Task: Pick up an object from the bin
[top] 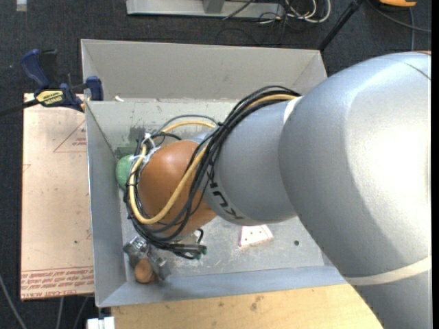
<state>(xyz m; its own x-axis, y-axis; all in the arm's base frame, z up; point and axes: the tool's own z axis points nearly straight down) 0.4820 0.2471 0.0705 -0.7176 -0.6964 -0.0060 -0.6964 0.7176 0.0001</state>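
The gripper (147, 255) sat low in the front-left corner of the bin (103, 238), seemingly touching a small orange-brown round thing (143, 273); whether it was open or closed could not be told.

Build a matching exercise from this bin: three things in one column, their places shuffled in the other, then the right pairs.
Things
1. green thing
2. white-and-pink flat piece
3. small brown round thing

Places
A. on the bare floor just below the arm
B. in the bottom-left corner of the bin
C. by the left wall, partly behind the orange wrist cover

Pairs: 1-C, 2-A, 3-B
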